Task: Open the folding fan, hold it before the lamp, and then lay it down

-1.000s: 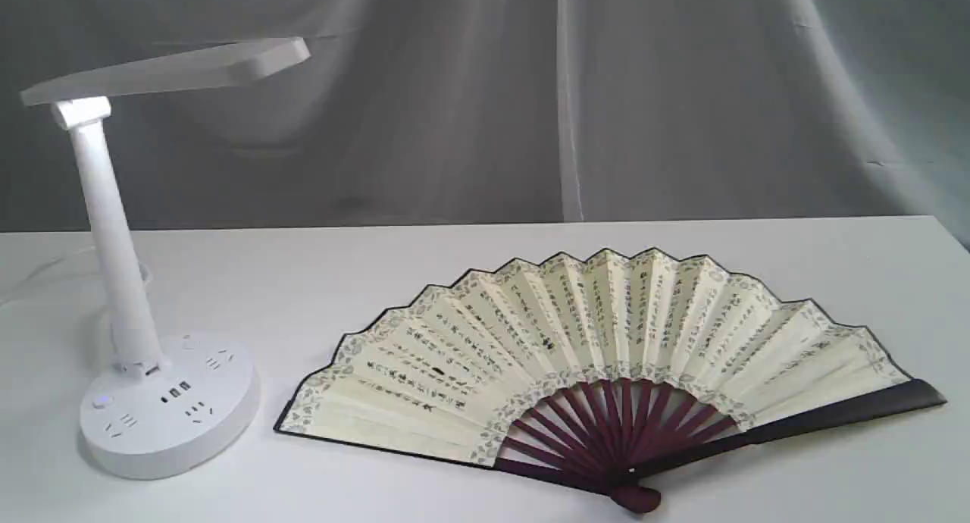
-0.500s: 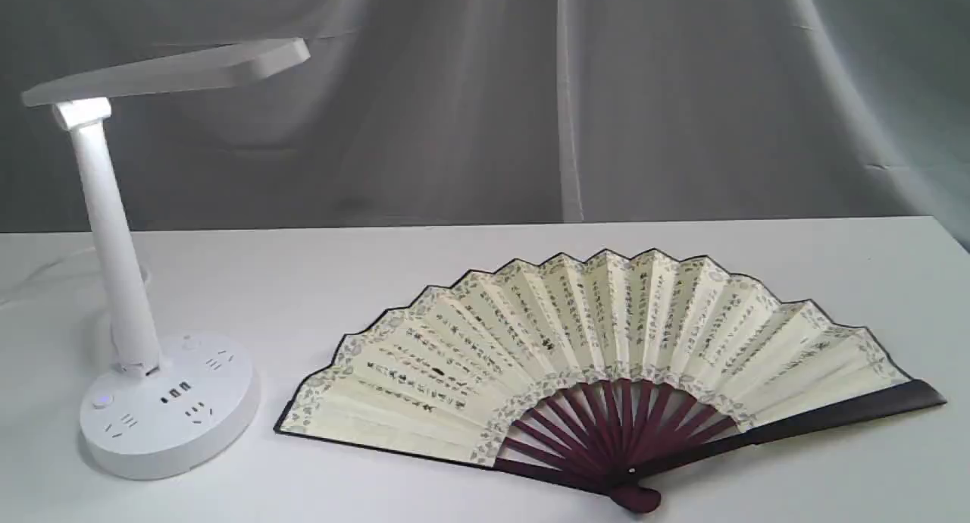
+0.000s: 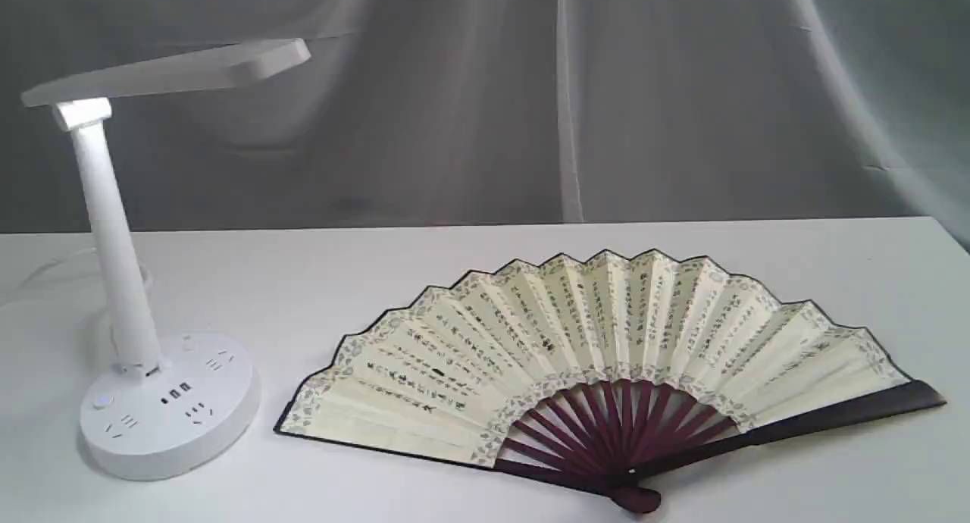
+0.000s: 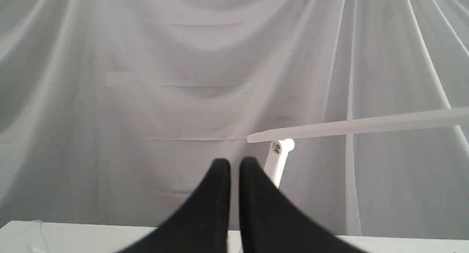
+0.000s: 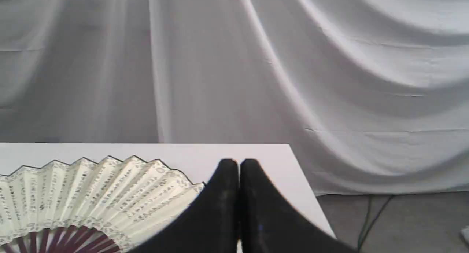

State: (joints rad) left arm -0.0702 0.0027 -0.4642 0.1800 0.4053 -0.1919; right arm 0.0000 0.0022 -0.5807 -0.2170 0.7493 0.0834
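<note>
Last step looks done: the fan [image 3: 606,341] lies spread flat on the tabletop [image 3: 379,265], apart from the lamp [image 3: 114,280]. The left pincer [image 4: 234,168] and right pincer [image 5: 239,168] are closed and empty, so no next move seems needed.

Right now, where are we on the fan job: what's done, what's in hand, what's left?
Done: the folding fan is spread fully open and lies flat on the table, beside the lamp, not touching it. In hand: nothing; the left gripper and right gripper are both shut, empty, clear of the fan. Left: seemingly nothing, though these views cannot show whether it was held before the lamp.
</note>
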